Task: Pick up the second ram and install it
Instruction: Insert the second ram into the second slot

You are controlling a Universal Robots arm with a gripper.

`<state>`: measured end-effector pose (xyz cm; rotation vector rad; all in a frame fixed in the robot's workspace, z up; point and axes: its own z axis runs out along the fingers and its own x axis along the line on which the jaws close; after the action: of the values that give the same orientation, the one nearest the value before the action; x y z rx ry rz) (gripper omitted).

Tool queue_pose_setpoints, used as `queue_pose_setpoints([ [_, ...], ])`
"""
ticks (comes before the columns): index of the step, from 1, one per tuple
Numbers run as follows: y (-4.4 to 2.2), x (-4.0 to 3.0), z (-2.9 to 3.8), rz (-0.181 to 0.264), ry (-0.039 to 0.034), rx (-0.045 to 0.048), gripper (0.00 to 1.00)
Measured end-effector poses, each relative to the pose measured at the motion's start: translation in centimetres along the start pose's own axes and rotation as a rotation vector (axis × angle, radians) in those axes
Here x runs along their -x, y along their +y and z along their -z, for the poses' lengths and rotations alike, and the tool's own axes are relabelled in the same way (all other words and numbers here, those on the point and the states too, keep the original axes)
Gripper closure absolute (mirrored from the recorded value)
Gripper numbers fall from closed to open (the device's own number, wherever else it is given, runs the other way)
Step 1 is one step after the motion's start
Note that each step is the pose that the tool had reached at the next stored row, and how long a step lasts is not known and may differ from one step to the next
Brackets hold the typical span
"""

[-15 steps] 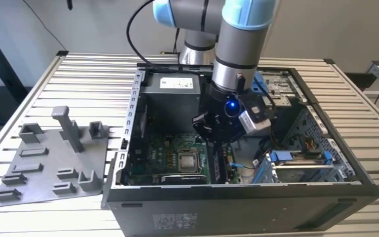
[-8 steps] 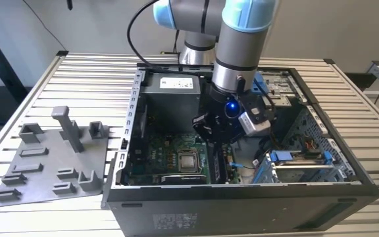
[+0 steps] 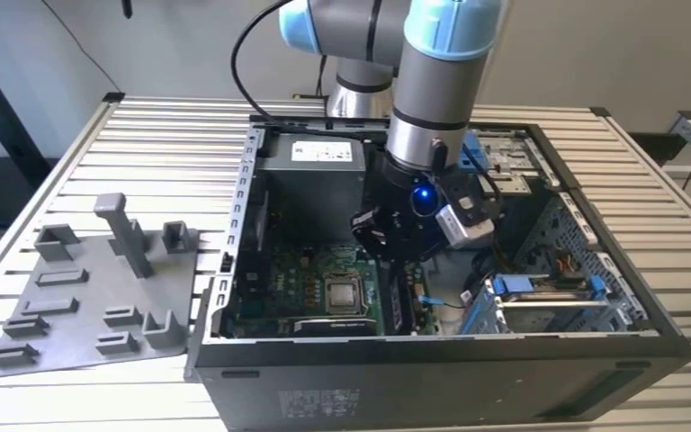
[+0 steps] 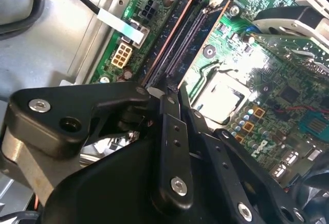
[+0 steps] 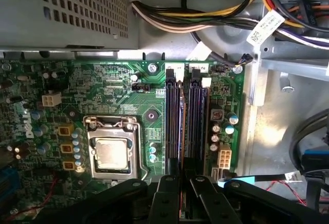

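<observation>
Inspection, taken across the exterior view from its left: the gray tray (image 3: 94,297) lies on the bench (image 3: 177,144) with its posts bare; to its right the open computer case (image 3: 442,355) holds the motherboard (image 3: 309,288), with the tool (image 3: 396,241) lowered inside.

Risk: in the first wrist view the memory slots (image 5: 181,118) run straight up from the fingertips. If the stick is tilted or off the slot line, downward pressure could jam it against the slot wall or flex the board. The CPU socket (image 5: 110,149) sits near beside them.

Tool (image 4: 168,96): in the second wrist view its fingers stand nearly together, pinched on a thin dark edge. I judge this to be the second ram (image 4: 165,91), held directly over the slots; seating cannot be confirmed.
</observation>
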<state>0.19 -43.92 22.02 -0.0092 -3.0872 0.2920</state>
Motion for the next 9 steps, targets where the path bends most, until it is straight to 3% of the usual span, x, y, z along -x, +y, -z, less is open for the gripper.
queue_pose_setpoints([
  [9,0.03,0.01,-0.13,-0.001,0.0001,-0.0001,0.85],
])
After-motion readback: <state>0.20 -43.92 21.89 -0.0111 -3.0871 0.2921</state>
